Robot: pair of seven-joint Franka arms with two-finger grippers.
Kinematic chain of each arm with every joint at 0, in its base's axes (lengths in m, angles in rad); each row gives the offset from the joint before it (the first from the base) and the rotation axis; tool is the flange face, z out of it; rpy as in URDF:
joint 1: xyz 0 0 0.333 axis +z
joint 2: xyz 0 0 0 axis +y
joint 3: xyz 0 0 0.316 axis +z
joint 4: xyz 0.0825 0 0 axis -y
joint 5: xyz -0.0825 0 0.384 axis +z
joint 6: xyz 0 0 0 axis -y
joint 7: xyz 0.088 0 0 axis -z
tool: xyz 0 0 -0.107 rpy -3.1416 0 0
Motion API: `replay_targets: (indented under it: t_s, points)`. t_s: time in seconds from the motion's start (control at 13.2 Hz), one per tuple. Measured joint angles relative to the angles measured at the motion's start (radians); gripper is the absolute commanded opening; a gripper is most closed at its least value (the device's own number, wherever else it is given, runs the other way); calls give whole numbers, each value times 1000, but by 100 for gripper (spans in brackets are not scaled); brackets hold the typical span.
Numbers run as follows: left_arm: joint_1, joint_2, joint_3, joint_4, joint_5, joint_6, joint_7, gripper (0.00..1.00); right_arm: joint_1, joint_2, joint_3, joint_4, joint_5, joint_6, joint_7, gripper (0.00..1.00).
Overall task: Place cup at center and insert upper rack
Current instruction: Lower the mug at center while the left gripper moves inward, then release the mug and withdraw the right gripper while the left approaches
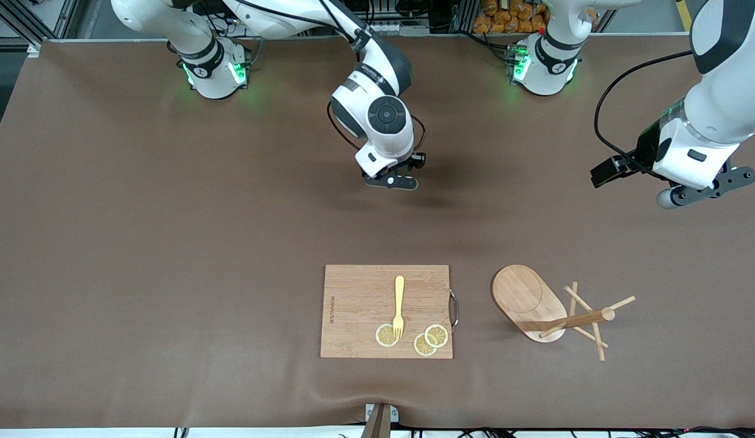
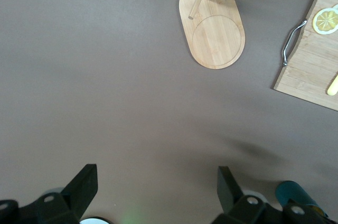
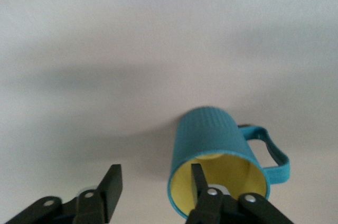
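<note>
The teal cup [image 3: 211, 145] with a yellow interior stands on the brown table near its middle. My right gripper [image 3: 156, 187] is open over it, with one finger [image 3: 198, 182] inside the cup's mouth and the other outside, apart from its wall. In the front view the right gripper [image 1: 390, 180] hides the cup. The bamboo mug tree [image 1: 535, 304] stands on its oval base near the front camera, toward the left arm's end; it also shows in the left wrist view [image 2: 214, 28]. My left gripper [image 1: 706, 190] is open and empty, up over the left arm's end [image 2: 156, 192].
A rectangular wooden cutting board [image 1: 359, 304] with a metal handle lies beside the mug tree, toward the right arm's end. It carries a yellow fork [image 1: 399, 304] and three lemon slices [image 1: 426, 339]. A silver-grey bracket [image 1: 380, 420] sits at the table's near edge.
</note>
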Motion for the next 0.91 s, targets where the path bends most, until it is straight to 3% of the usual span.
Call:
replay_targets:
  t_s: [0.08,0.53,0.91]
  points:
    - [0,0,-1,0,0,0,-5,100,-22,-12,-2,18,2,-16,0,100]
    - [0,0,-11,1,-29,0,-76,100,-222,-208,-11,68,1,-212,-59,100]
    - [-1,0,-138,14,-43,0,-376,100,-502,-344,-18,67,-5,-386,-322,100]
